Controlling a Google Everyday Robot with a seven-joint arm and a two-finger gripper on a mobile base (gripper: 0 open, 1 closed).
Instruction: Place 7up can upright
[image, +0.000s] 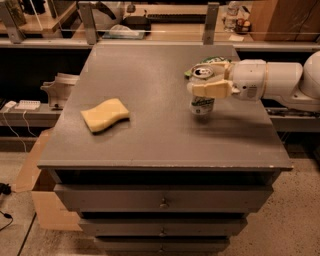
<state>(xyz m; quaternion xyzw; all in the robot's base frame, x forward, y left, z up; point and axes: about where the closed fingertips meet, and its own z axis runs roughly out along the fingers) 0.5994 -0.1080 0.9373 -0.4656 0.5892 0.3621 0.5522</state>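
Placement looks nearly finished: the 7up can (202, 102) stands on the right middle part of the table (150, 145), long axis vertical, shiny top facing up, its base on or just off the surface; which, I cannot tell. The claw (204, 77) is clamped round its upper half from the right. Release and withdrawal seemingly remain.

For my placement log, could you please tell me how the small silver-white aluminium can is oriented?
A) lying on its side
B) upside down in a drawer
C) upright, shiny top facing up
C: the silver-white aluminium can stands upright, shiny top up, clasped by the gripper at the right side of the grey table.
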